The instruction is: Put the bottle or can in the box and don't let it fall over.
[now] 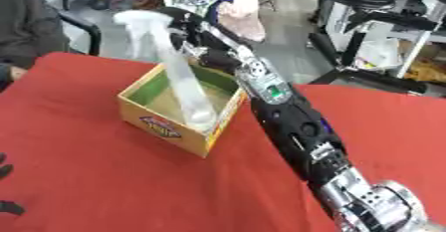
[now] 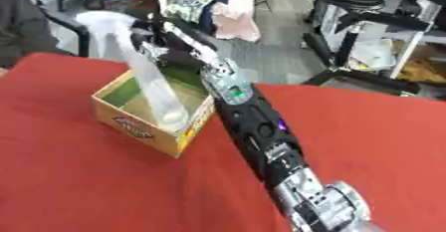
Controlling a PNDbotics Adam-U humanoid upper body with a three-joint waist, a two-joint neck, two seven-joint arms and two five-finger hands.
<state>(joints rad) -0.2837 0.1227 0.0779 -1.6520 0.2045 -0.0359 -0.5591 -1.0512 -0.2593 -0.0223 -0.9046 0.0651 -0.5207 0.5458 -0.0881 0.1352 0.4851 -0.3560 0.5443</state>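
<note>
Clear plastic bottle, tall, tilted with its top leaning toward the far left, base down inside the box. Open cardboard box, yellow sides with a label, green inner walls, on red cloth.

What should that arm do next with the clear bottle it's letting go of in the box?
Probably draw the open hand away from the bottle. Its base sits inside the box near the corner, but it leans, top near the right hand.

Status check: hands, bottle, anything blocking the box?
Right robot hand open by bottle near its top. Bottle tilted, base inside box. Left robot hand barely in view at lower left. Nothing blocking.
</note>
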